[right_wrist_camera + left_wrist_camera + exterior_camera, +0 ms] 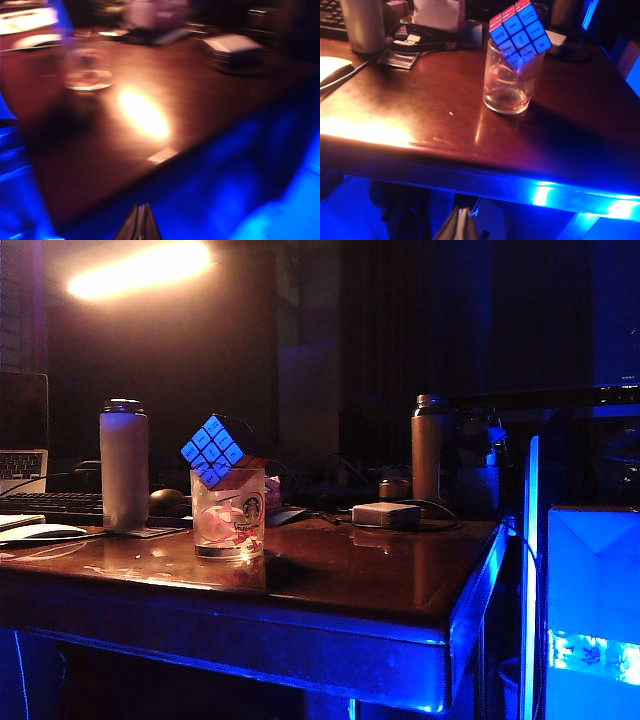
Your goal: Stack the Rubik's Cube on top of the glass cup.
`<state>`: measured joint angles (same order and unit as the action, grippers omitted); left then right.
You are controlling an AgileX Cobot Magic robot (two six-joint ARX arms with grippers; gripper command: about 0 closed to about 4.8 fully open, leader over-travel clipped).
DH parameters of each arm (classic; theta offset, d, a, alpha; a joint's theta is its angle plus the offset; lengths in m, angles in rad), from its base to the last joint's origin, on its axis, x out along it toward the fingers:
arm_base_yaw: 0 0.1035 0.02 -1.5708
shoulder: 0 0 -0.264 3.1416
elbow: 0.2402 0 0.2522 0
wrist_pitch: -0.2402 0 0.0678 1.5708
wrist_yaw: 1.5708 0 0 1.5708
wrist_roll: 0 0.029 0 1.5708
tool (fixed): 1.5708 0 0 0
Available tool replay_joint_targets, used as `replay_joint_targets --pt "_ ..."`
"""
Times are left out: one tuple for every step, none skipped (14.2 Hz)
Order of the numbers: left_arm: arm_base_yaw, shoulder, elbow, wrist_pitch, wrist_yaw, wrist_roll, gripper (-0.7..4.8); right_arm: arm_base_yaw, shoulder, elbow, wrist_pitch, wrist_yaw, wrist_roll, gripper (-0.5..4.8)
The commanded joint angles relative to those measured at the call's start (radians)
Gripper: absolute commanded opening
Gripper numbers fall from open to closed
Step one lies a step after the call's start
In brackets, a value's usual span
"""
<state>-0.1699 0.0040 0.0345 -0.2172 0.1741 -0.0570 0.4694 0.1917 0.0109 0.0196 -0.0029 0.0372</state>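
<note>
The Rubik's Cube rests tilted on a corner in the mouth of the glass cup, which stands near the front left of the brown table. The left wrist view shows the cube leaning on the rim of the cup, blue faces with a red side. In the blurred right wrist view the cup is discernible. My left gripper is shut and empty, off the table's front edge. My right gripper is also shut and empty, off the table's edge. Neither gripper appears in the exterior view.
A tall white bottle stands left of the cup, a tall metallic bottle at the back right. A flat grey box with a cable lies right of centre. Keyboard, mouse and laptop crowd the far left.
</note>
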Motion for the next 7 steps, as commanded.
replay_joint_targets --pt "0.000 -0.003 -0.008 -0.008 0.004 0.000 -0.03 -0.077 -0.046 -0.003 -0.068 -0.011 0.005 -0.05" --pt "0.000 -0.003 -0.008 -0.008 0.003 0.000 -0.03 -0.110 -0.069 -0.003 -0.080 -0.011 0.005 -0.05" --pt "0.000 -0.003 -0.008 -0.008 0.003 0.000 -0.03 -0.147 -0.096 -0.005 -0.101 -0.011 0.005 -0.05" --pt "0.000 -0.003 -0.008 -0.008 0.004 0.000 -0.03 -0.183 -0.130 -0.005 -0.135 -0.011 0.005 -0.05" --pt "0.000 -0.003 -0.008 -0.008 0.004 0.000 -0.03 -0.216 -0.175 -0.005 -0.183 -0.011 0.005 -0.05" --pt "0.000 -0.003 -0.008 -0.008 0.004 0.000 -0.03 -0.231 -0.188 -0.004 -0.184 -0.011 0.005 -0.05" --pt "0.000 -0.003 -0.008 -0.008 0.004 0.000 -0.03 -0.233 -0.189 -0.004 -0.191 -0.002 0.005 -0.05"
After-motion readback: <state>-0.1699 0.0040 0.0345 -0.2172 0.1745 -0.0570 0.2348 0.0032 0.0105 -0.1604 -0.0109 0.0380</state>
